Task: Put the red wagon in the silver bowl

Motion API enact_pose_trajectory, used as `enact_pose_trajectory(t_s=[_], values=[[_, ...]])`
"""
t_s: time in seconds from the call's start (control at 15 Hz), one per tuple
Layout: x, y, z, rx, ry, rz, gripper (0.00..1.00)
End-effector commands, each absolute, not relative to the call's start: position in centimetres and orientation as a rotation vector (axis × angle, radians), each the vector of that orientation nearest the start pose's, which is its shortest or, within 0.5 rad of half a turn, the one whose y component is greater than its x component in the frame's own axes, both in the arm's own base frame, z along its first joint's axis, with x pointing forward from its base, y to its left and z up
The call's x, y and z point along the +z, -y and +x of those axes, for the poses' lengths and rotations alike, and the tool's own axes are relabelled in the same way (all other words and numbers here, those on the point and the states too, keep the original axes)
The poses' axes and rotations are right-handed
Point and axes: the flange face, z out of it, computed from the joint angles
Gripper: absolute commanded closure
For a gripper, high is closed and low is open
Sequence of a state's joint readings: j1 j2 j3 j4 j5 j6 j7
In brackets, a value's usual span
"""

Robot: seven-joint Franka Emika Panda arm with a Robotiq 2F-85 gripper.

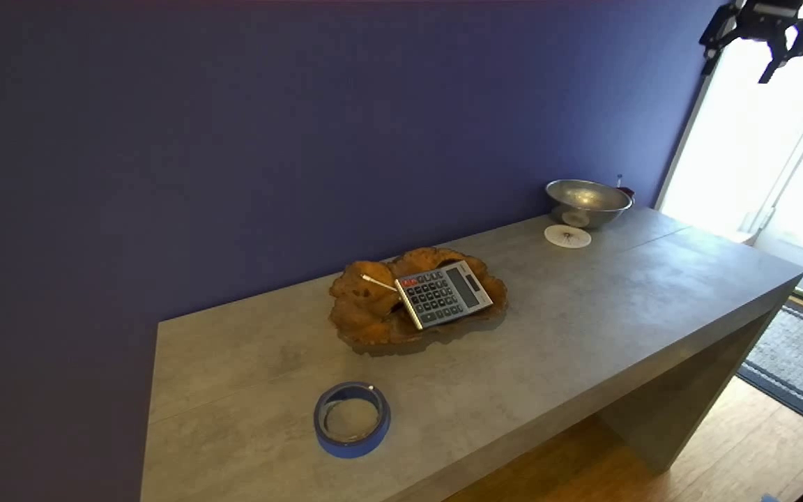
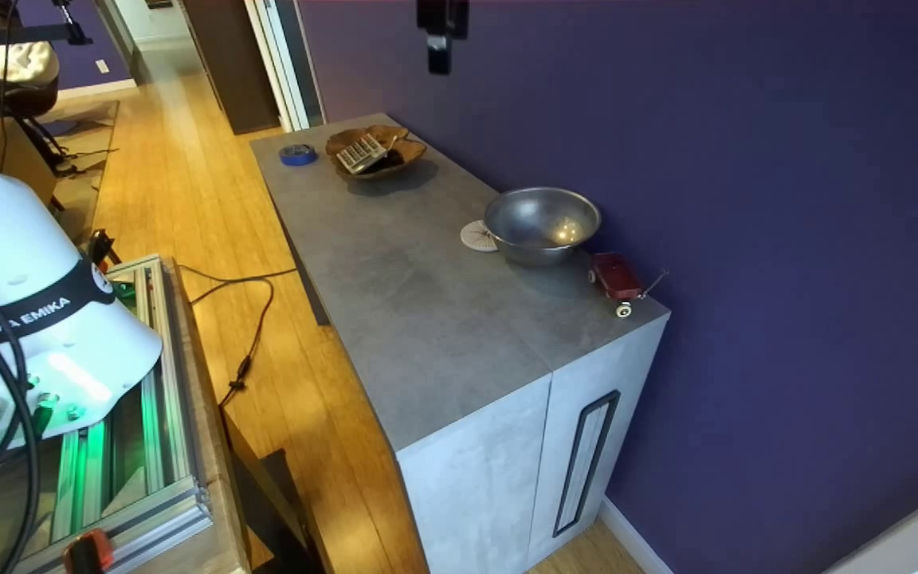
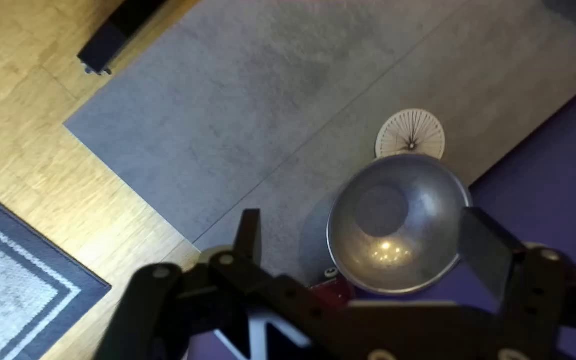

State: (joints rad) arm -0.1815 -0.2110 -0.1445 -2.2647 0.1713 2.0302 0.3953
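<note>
The end effector (image 1: 736, 74) hangs high, well above the worktop (image 1: 624, 293), its two fingers (image 3: 249, 232) spread wide apart; bright light from a glazed opening shows through the gap in an exterior view. Lower down, beneath the end effector, the silver bowl (image 2: 531, 227) stands upright on the worktop; in the wrist view it fills much of the space between the fingers, and one of them crosses its rim. The red wagon (image 2: 617, 277) also sits upright on the worktop below the end effector, outside the bowl and just beside it; I cannot tell whether the two touch. In the wrist view the body of the end effector hides most of the wagon. On the opposite side of the bowl, a white disc (image 3: 412, 131) with dark radiating lines lies partly beneath the rim. Farther from the end effector along the worktop, a wooden plate (image 1: 366, 314) bears a tilted calculator (image 1: 443, 296) and a slim white stick (image 1: 378, 282). Farthest from the end effector lies a roll of blue tape (image 1: 353, 447), apart from the plate. A purple wall (image 2: 746, 199) rises behind the end effector in an exterior view.
</note>
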Motion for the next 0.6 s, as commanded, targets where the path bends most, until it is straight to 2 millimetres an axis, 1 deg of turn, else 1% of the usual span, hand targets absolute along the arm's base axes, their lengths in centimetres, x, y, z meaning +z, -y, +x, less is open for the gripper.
enact_pose_trajectory(t_s=[0.0,0.13,0.27,0.33,0.47,0.53], values=[[36.7,20.0,46.6,-0.068,-1.372,-2.557,0.0],[31.9,22.5,47.2,-0.111,-1.523,-2.452,0.0],[27.1,24.2,48.3,-0.121,-1.629,-2.349,0.0],[24.8,24.8,49.0,-0.115,-1.667,-2.314,0.0],[20.1,26.1,49.7,-0.048,-1.743,-2.253,0.0],[17.9,26.3,50.5,0.036,-1.764,-2.208,0.0]])
